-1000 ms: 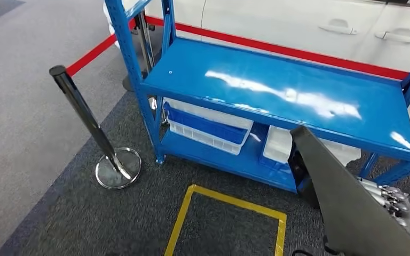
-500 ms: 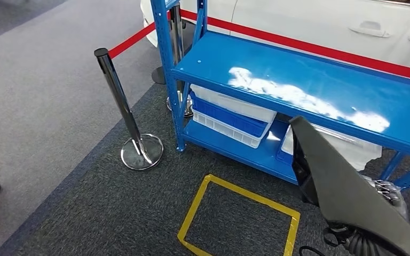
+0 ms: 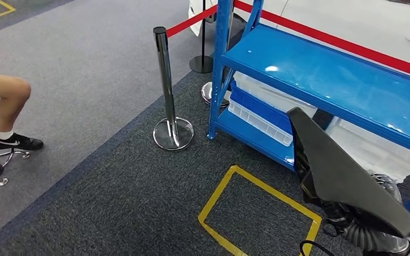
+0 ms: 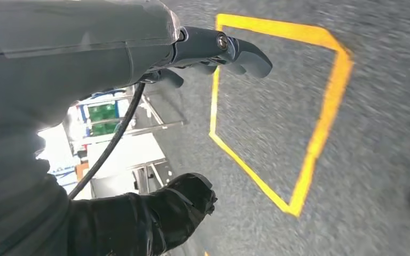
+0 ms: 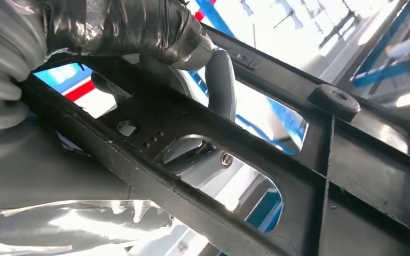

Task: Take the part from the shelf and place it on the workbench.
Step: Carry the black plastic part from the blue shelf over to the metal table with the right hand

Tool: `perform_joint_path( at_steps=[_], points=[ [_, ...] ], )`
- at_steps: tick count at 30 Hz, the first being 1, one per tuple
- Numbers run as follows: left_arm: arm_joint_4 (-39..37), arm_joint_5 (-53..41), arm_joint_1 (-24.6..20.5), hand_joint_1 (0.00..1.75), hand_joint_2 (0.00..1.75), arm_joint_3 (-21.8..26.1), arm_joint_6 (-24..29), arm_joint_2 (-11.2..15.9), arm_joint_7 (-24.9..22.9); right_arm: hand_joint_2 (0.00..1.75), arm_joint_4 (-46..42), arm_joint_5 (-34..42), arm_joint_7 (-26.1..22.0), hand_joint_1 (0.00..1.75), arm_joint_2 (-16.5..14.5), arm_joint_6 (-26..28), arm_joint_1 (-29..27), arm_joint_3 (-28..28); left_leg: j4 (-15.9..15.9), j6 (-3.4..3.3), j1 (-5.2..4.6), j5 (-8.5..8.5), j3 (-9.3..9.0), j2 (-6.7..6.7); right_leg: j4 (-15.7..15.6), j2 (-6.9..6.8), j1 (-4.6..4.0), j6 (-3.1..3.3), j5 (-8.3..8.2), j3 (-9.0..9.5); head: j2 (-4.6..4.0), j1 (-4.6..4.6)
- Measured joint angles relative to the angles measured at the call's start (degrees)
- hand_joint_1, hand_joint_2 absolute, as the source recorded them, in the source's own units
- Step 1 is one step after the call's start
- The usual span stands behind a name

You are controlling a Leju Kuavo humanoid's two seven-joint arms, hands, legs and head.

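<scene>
Right hand [image 5: 192, 64] grips the black part [image 3: 341, 181] — left hand [image 4: 192, 53] hangs empty, fingers apart.

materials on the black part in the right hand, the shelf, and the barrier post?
Black part: looks like moulded plastic, matte; the right wrist view shows ribs and cut-outs. Held by the right hand.
Shelf: probably painted steel, glossy blue, with glare spots on the deck.
Barrier post: polished metal, likely chrome or stainless, mirror-like on pole and base.
</scene>
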State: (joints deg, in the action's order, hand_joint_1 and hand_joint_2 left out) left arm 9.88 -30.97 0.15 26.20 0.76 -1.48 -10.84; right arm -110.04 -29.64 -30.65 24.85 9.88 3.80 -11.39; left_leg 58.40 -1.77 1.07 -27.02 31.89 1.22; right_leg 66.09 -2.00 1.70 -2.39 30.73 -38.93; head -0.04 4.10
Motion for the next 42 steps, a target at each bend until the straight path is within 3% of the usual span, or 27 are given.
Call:
perform_joint_path(
  at_steps=[2,4,6,8,9,10,12,14,16,17,18,20,22,23,25,27,28,29,30,31,33,34,35,37,39,40,42],
  points=[
    [0.0,-0.2,-0.1,0.0,1.75,0.0,0.0,0.0,0.0,1.75,0.3,0.0,0.0,1.75,0.0,-0.1,0.0,0.2,0.1,-0.55,-0.49,1.51,1.9,-1.14,7.1,1.68,-0.39,0.39,4.9,-1.4,0.0,-0.09],
    [0.0,-0.2,-0.1,0.0,1.75,0.0,-0.1,0.0,0.1,1.75,0.6,0.0,0.0,1.75,0.0,-0.1,0.0,0.3,0.2,-0.73,-1.06,2.95,3.84,-2.54,9.6,1.98,-0.83,1.12,4.5,-0.23,0.0,-0.08],
    [0.0,-0.2,-0.1,0.0,1.75,0.0,-0.2,0.0,0.1,1.75,0.8,0.0,0.1,1.75,0.0,-0.2,0.0,0.4,0.4,-0.69,-1.42,4.2,5.34,-3.94,4.7,2.86,-1.39,2.26,1.12,4.52,0.0,-0.07],
    [0.0,-0.3,-0.2,0.0,1.75,0.0,-0.3,-0.1,0.1,1.75,0.9,0.0,0.1,1.75,0.0,-0.2,0.2,0.6,0.4,-0.44,-1.55,5.34,6.31,-5.16,-3.5,5.21,-1.81,3.51,0.51,10.08,0.01,-0.01],
    [0.0,-0.3,-0.2,0.0,1.75,0.1,-0.3,-0.1,0.1,1.75,0.9,0.1,0.1,1.75,0.0,-0.2,0.3,0.7,0.4,-0.21,-1.46,5.96,6.58,-5.75,-6.3,6.1,-2.02,3.89,0.79,11.73,0.01,-0.01],
    [0.0,-0.4,-0.2,0.0,1.75,0.1,-0.3,-0.1,0.2,1.75,1.0,0.1,0.1,1.75,0.0,-0.2,0.4,0.9,0.2,0.13,-1.33,6.6,6.78,-6.35,-7.8,6.28,-2.16,4.08,1.17,12.4,0.01,-0.02],
    [0.0,-0.4,0.0,0.0,1.75,0.2,-0.4,0.1,0.2,1.75,1.2,0.1,0.1,1.75,-0.1,-0.2,0.6,0.9,-0.3,0.85,-1.29,7.61,7.12,-7.27,-8.6,4.93,-2.1,4.15,0.09,11.95,0.0,-0.07],
    [0.0,-0.4,0.2,0.0,1.75,0.2,-0.5,0.1,0.2,1.75,1.3,0.1,0.2,1.75,-0.2,-0.3,0.7,0.9,1.2,1.41,-1.35,5.18,8.11,-5.59,-9.4,3.39,-1.7,4.57,-1.27,11.09,0.0,0.26],
    [0.0,-0.4,0.1,0.0,1.75,0.3,-0.5,0.1,0.2,1.75,1.4,0.1,0.2,1.75,-0.3,-0.3,0.7,0.9,6.9,2.08,-0.86,-0.69,9.63,-2.84,-9.4,1.91,-1.61,4.89,-2.4,9.91,0.0,0.6],
    [0.0,-0.4,0.1,0.0,1.75,0.3,-0.5,0.2,0.2,1.75,1.5,0.1,0.2,1.75,-0.3,-0.3,0.7,0.9,10.6,2.55,-0.52,-2.86,10.3,-2.2,-9.2,1.04,-1.6,4.85,-2.88,9.12,0.0,0.66],
    [0.0,-0.4,0.0,0.0,1.75,0.3,-0.5,0.2,0.2,1.75,1.5,0.1,0.2,1.75,-0.3,-0.3,0.7,0.9,13.7,3.02,-0.18,-3.75,10.62,-1.89,-8.9,0.23,-1.58,4.69,-3.3,8.3,0.0,0.65],
    [0.0,-0.4,-0.1,0.0,1.75,0.3,-0.5,0.2,0.2,1.75,1.6,0.1,0.3,1.75,-0.3,-0.3,0.7,0.9,15.0,3.88,0.45,-1.45,8.65,-1.4,-7.8,-1.51,-1.44,4.22,-3.97,6.27,0.0,0.68],
    [0.0,-0.4,0.0,0.0,1.75,0.4,-0.6,0.2,0.2,1.75,1.7,0.2,0.3,1.75,-0.3,-0.3,0.7,0.9,12.0,4.34,0.85,1.27,5.31,-0.86,-6.9,-2.65,-1.31,3.87,-4.28,4.91,0.0,0.69],
    [0.0,-0.4,0.0,0.0,1.75,0.4,-0.6,0.2,0.2,1.75,1.7,0.2,0.3,1.75,-0.3,-0.3,0.8,0.9,10.6,4.42,0.93,1.74,4.17,-0.65,-6.6,-2.89,-1.27,3.79,-4.33,4.65,0.0,0.69],
    [0.1,-0.4,-0.1,0.0,1.75,0.5,-0.6,0.2,0.2,1.75,1.6,0.2,0.3,1.75,-0.3,-0.3,0.8,1.0,8.0,4.09,0.66,0.89,2.59,0.06,-6.4,-3.38,-1.3,3.49,-4.52,4.39,0.01,0.75],
    [0.1,-0.3,0.0,0.0,1.75,0.9,-0.6,0.3,0.2,1.75,1.7,0.3,0.3,1.75,-0.3,-0.4,0.9,1.0,2.9,2.43,-0.03,-0.1,0.5,0.64,-6.2,-4.78,-1.25,2.29,-5.39,3.82,0.02,0.91],
    [0.1,-0.3,0.1,0.0,1.75,1.1,-0.6,0.4,0.2,1.75,1.7,0.3,0.4,1.75,-0.3,-0.4,1.0,1.1,0.3,1.31,-0.34,-0.24,-0.28,0.74,-5.8,-4.48,-1.13,1.58,-5.09,3.37,0.03,0.97],
    [0.1,-0.3,0.1,0.0,1.75,1.2,-0.6,0.4,0.2,1.75,1.8,0.4,0.4,1.75,-0.3,-0.4,1.0,1.1,-0.2,0.44,-0.37,0.63,0.23,0.23,-5.0,-3.31,-0.96,1.16,-3.94,3.0,0.02,0.98],
    [0.1,-0.2,0.1,0.0,1.75,1.2,-0.6,0.4,0.2,1.75,1.9,0.4,0.4,1.75,-0.3,-0.4,1.0,1.1,-0.6,-0.12,-0.3,1.44,0.77,-0.16,-2.8,-1.45,-0.86,1.01,-1.5,2.3,0.02,0.98],
    [0.1,-0.2,0.0,0.0,1.75,1.3,-0.5,0.4,0.2,1.75,2.0,0.4,0.4,1.75,-0.3,-0.4,0.9,1.1,-0.6,-0.47,-0.38,2.17,1.54,-0.59,0.2,0.4,-0.81,0.94,1.41,1.5,0.02,0.96],
    [0.1,-0.2,-0.1,0.0,1.75,1.3,-0.6,0.4,0.2,1.75,2.1,0.4,0.4,1.75,-0.3,-0.4,0.9,1.1,-0.5,-0.68,-0.55,3.5,3.31,-1.68,6.8,1.83,-0.87,0.95,5.49,0.26,0.02,0.98],
    [0.1,-0.2,-0.1,0.0,1.75,1.3,-0.6,0.4,0.2,1.75,2.2,0.4,0.4,1.75,-0.3,-0.4,0.9,1.1,-0.4,-0.62,-0.6,4.13,4.2,-2.3,8.5,1.97,-0.85,0.97,5.6,0.48,0.02,0.98],
    [0.1,-0.2,-0.1,0.0,1.75,1.3,-0.6,0.4,0.2,1.75,2.3,0.4,0.4,1.75,-0.3,-0.5,0.9,1.1,-0.2,-0.48,-0.6,4.76,5.1,-2.94,8.4,2.02,-0.81,0.99,4.53,1.56,0.02,1.01],
    [0.1,-0.2,-0.1,0.0,1.75,1.5,-0.7,0.4,0.2,1.75,2.3,0.4,0.4,1.75,-0.3,-0.6,0.9,1.1,0.2,-0.02,-0.47,5.94,6.79,-4.26,2.8,3.03,-0.48,0.98,1.51,6.25,0.03,1.0],
    [0.1,-0.2,-0.1,0.0,1.75,1.6,-0.7,0.4,0.2,1.75,2.4,0.4,0.4,1.75,-0.3,-0.7,0.9,1.1,0.5,0.61,-0.52,7.14,8.05,-5.53,-4.7,5.24,-0.29,1.1,1.34,11.0,0.04,1.03],
    [0.1,-0.2,-0.1,0.0,1.75,1.7,-0.7,0.4,0.2,1.75,2.4,0.4,0.4,1.75,-0.3,-0.7,0.9,1.1,0.5,0.91,-0.59,7.82,8.42,-6.14,-6.8,5.97,-0.32,1.22,1.9,12.07,0.04,1.04],
    [0.1,-0.2,0.2,0.0,1.75,1.7,-0.8,0.5,0.1,1.75,2.5,0.4,0.4,1.75,-0.3,-0.8,0.9,1.1,0.0,1.57,-0.68,9.37,8.94,-7.49,-7.5,5.22,-0.49,1.74,1.71,11.8,0.04,1.05]
  ],
)
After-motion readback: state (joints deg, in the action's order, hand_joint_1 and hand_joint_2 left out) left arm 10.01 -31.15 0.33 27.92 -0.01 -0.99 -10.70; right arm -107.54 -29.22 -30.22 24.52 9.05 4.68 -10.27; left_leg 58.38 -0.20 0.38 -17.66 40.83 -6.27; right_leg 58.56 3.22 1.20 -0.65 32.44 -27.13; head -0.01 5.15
